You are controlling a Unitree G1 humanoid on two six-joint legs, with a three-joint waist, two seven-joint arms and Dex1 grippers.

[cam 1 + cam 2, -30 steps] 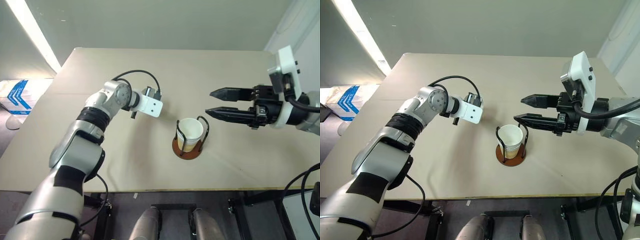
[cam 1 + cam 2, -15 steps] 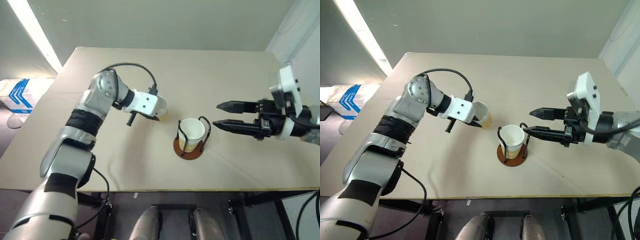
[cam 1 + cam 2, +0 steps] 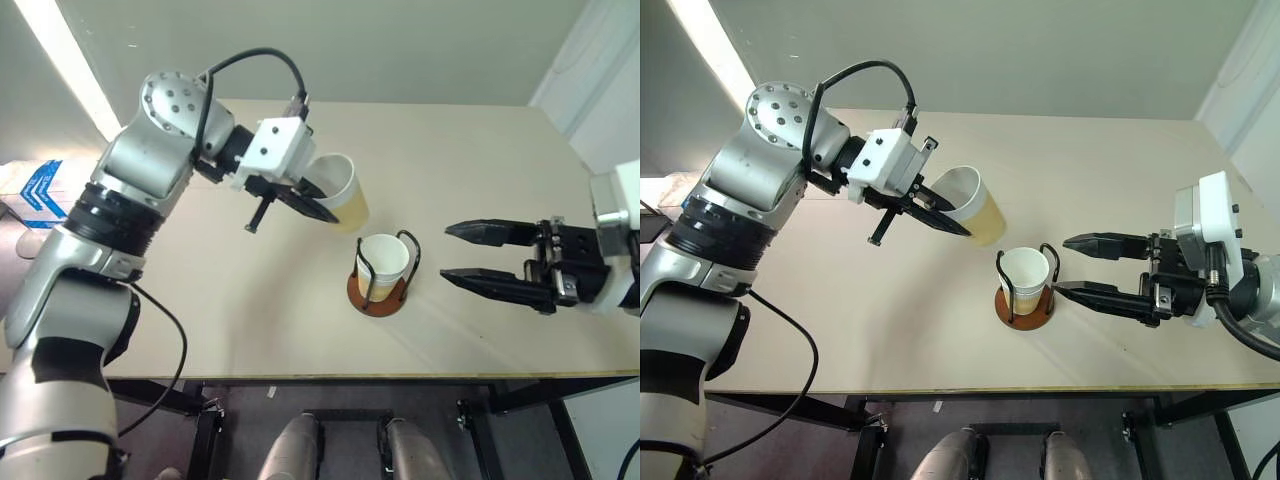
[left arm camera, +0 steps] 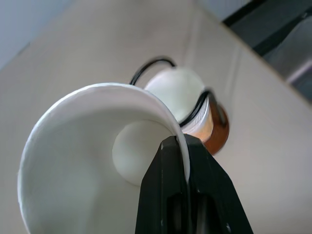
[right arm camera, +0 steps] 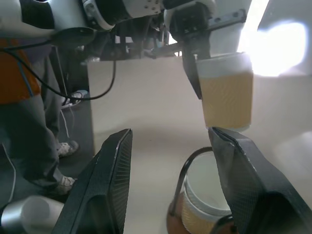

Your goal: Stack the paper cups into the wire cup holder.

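My left gripper (image 3: 312, 205) is shut on the rim of a paper cup (image 3: 342, 196), one finger inside and one outside. It holds the cup tilted in the air, up and to the left of the wire cup holder (image 3: 377, 296). The left wrist view shows the pinch on the white rim (image 4: 183, 146), with the holder beyond. Another paper cup (image 3: 382, 262) stands upright inside the holder's black wire loops on its reddish-brown base. To the right of the holder, my right gripper (image 3: 446, 250) is open and level, with nothing between its fingers, its tips a short gap from the wires.
The tan table (image 3: 200, 300) has its front edge close below the holder. A blue-marked box (image 3: 30, 190) lies on the floor at the left. In the right wrist view a person (image 5: 29, 97) in an orange top stands beyond the table's front edge.
My left arm has lifted the paper cup off the table, raising and tilting it beside the holder. The right gripper has drawn back to the right, still open.
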